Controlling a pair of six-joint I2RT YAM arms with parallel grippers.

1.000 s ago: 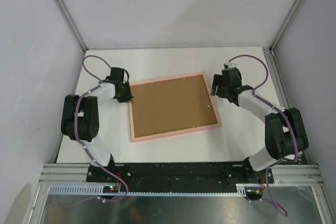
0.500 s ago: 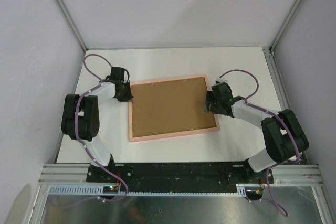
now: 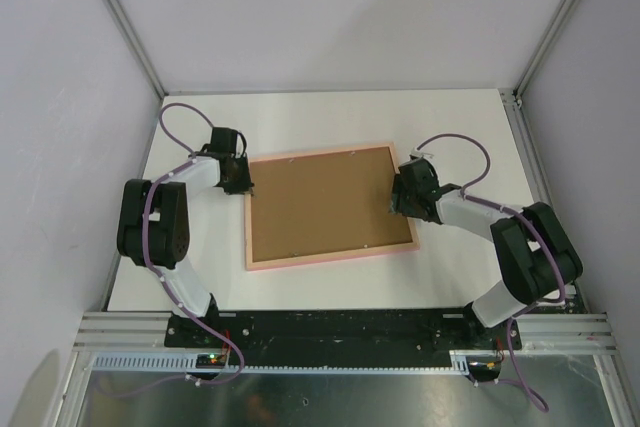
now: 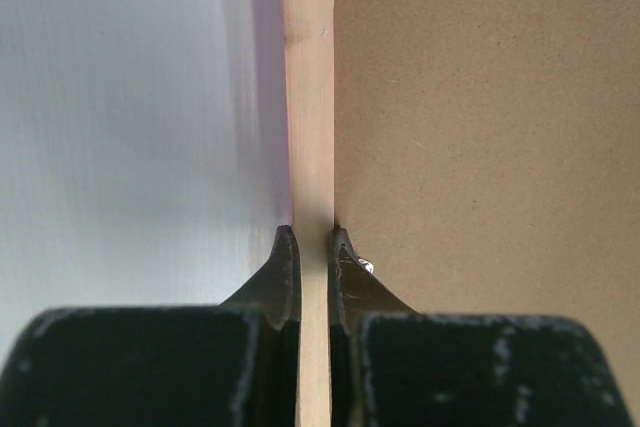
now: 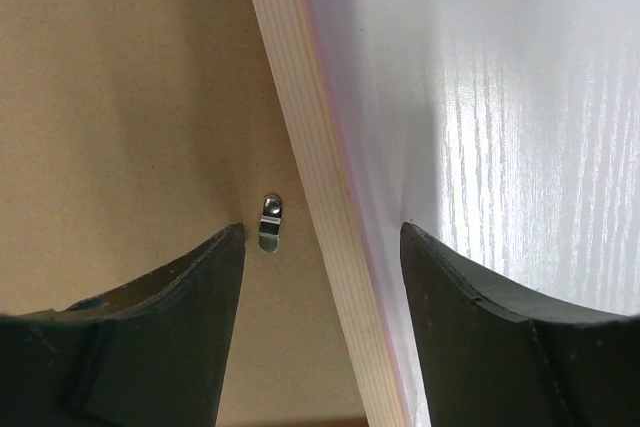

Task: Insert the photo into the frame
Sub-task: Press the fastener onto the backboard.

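The frame (image 3: 330,255) is lying face down at picture centre, backing board (image 3: 325,202) fitted; photo not visible. The left gripper (image 4: 313,277) is pinching its left rail. The right gripper (image 5: 320,247), spread, is straddling the right rail; gripping it probably comes next.

The gripper (image 5: 320,232) is spread wide, its two dark fingers (image 5: 150,347) straddling the frame (image 5: 295,77), whose pale striped rail runs diagonally from top centre to bottom with a thin pink line along its right side. Left of the rail lies the brown board (image 5: 120,97) with a small metal clip (image 5: 269,223) just beside the left fingertip; right of it is the glossy white table (image 5: 500,97).
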